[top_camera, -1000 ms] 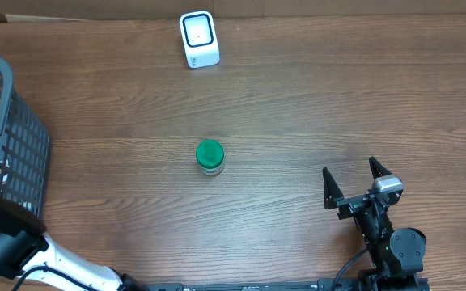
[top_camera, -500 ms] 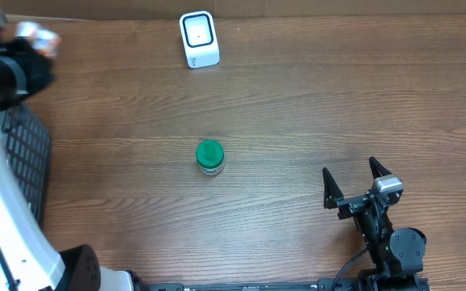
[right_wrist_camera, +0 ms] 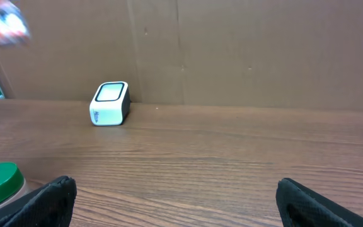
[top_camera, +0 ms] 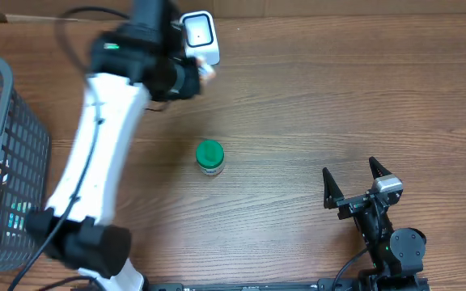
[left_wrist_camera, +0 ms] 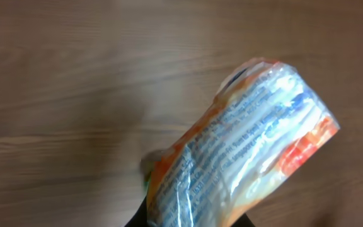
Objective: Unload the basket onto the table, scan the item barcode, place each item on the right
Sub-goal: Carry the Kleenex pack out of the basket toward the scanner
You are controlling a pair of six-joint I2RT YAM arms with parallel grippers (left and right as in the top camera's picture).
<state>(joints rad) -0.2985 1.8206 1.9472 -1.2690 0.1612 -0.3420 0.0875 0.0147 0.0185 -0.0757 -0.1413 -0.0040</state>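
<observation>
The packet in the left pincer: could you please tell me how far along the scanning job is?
Done: the left pincer is shut on the packet, lifted off the table. In hand: it is moving high above the table, not yet at the scanner. Left: turning the packet to the scanner's window for the scan.

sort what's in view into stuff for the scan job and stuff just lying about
Job: packet, held in the left gripper; scanner.
Lying about: jar; basket; right gripper, jaws open, holding nothing.
</observation>
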